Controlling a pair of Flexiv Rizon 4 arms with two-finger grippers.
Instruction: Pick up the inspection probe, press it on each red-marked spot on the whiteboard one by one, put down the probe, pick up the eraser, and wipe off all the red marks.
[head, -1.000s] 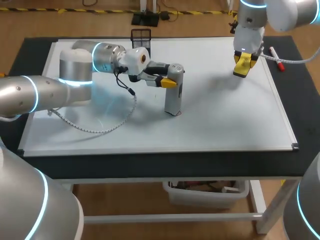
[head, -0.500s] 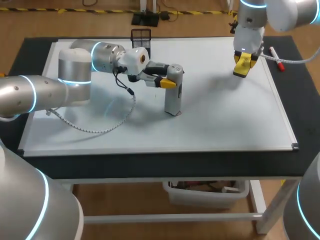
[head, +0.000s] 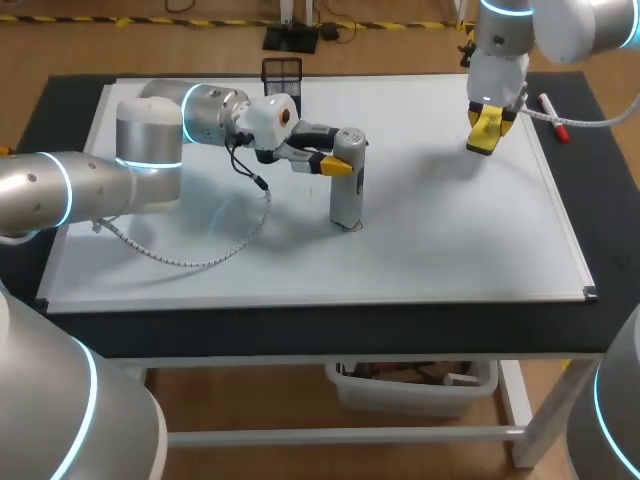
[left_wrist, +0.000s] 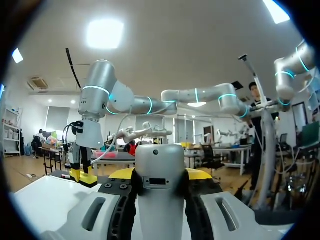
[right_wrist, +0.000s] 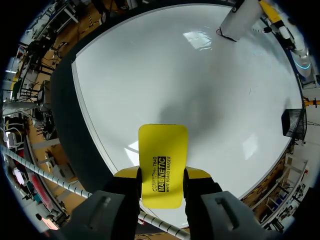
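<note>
A large white whiteboard (head: 450, 240) lies flat on the black-topped table (head: 300, 325). The head and wrist views show the grips. The left gripper (left_wrist: 160, 176) is clamped on the upright grey inspection probe (head: 346, 195), which stands mid-board. The right gripper (right_wrist: 161, 175) pinches the flat yellow eraser (right_wrist: 162, 155) above the board's far right. The left arm reaches in level.

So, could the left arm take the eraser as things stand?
Probably not: the left gripper is shut on the probe, and the eraser sits clamped in the right gripper.
</note>
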